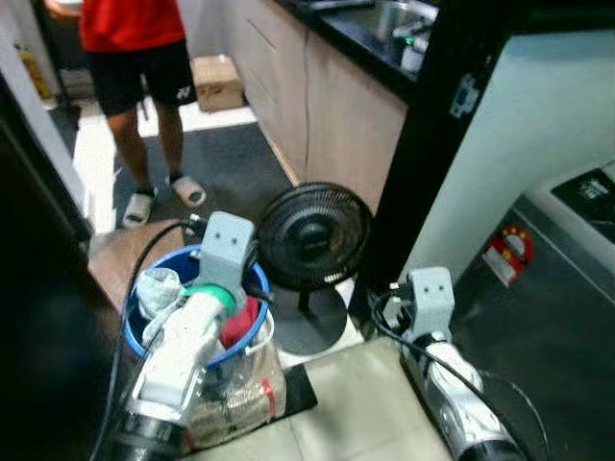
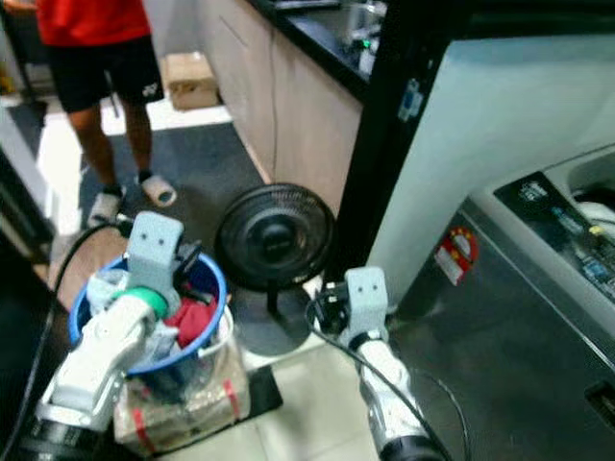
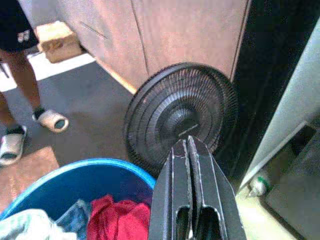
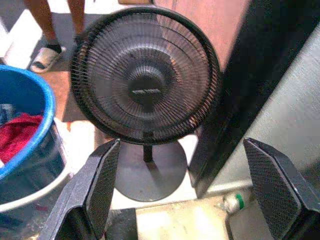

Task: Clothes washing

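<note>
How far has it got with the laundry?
Barely started, it seems. The blue bucket is full of clothes, a red garment on top. The left gripper hovers shut above it, holding nothing; the right gripper hangs open near the fan. Everything must yet go into the washing machine.

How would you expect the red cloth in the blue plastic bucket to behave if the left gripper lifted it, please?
The red cloth lies crumpled in the blue plastic bucket, so it is probably floppy and light. Lifted, it would likely drape and might drag neighbouring clothes along. The left gripper is shut above it.
</note>
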Motion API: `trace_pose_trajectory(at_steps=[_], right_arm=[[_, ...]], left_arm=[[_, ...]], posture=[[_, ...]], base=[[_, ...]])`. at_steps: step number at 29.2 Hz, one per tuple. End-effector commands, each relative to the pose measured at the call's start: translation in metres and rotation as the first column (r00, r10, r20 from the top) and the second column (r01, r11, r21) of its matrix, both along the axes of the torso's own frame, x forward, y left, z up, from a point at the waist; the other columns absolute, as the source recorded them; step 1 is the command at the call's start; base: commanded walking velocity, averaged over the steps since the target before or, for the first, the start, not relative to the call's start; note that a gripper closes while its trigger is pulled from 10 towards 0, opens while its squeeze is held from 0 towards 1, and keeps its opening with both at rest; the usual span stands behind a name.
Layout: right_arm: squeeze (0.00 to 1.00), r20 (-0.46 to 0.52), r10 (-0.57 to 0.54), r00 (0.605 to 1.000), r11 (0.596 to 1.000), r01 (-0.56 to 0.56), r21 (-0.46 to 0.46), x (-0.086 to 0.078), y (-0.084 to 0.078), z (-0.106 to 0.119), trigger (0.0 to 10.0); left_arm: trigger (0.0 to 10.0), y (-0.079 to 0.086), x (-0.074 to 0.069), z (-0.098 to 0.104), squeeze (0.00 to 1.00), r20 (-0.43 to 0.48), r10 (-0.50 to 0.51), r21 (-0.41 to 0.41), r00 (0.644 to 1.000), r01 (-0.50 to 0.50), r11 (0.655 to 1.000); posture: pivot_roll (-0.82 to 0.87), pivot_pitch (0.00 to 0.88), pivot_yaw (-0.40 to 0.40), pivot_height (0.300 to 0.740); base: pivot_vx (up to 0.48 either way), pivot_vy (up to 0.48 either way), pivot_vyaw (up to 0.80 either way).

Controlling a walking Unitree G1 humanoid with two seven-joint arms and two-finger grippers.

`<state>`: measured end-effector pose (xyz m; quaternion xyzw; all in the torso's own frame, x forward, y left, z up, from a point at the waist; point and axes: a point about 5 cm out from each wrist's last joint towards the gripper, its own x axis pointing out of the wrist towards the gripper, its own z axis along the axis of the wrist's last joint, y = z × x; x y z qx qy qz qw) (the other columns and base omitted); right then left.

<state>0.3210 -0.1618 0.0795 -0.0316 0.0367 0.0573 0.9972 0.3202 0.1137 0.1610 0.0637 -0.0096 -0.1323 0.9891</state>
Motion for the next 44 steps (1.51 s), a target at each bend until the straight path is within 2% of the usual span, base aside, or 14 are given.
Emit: trace_pose_trajectory(at_steps=[1, 21, 37, 38, 44], right_arm=[[0.02, -0.01, 0.005, 1.0, 1.0, -0.005, -0.002, -0.002, 0.001, -0.006, 10.0], [0.05, 0.003, 0.016, 1.0, 1.0, -0.016, 0.0, 0.001, 0.004, -0.007, 10.0], [0.04, 0.017, 0.031, 0.999, 0.999, -0.032, 0.016, 0.0, 0.009, -0.008, 10.0], [0.0, 0.021, 0.028, 0.999, 0.999, -0.028, 0.021, 0.0, 0.01, -0.007, 10.0], [0.0, 0.022, 0.018, 1.0, 0.999, -0.019, 0.031, 0.0, 0.013, -0.008, 10.0]], left_arm=[[10.0, 0.002, -0.001, -0.005, 0.0, -0.011, 0.009, 0.014, 1.0, -0.008, 1.0], [10.0, 0.002, -0.001, -0.008, 0.0, -0.012, 0.017, 0.021, 1.0, -0.017, 1.0], [10.0, 0.009, 0.001, -0.012, 0.0, -0.03, 0.062, 0.019, 0.998, -0.061, 0.998], [10.0, 0.01, 0.001, -0.014, 0.0, -0.033, 0.07, 0.017, 0.997, -0.07, 0.997], [10.0, 0.012, 0.002, -0.02, 0.0, -0.045, 0.09, 0.018, 0.995, -0.09, 0.996]], posture=[[0.1, 0.014, -0.031, 0.74], [0.11, 0.015, -0.028, 0.74], [0.11, 0.022, -0.026, 0.74], [0.11, 0.022, -0.026, 0.74], [0.11, 0.022, -0.026, 0.74]], base=[[0.0, 0.0, 0.78], [0.0, 0.0, 0.78], [0.0, 0.0, 0.78], [0.0, 0.0, 0.0], [0.171, 0.139, 0.0]])
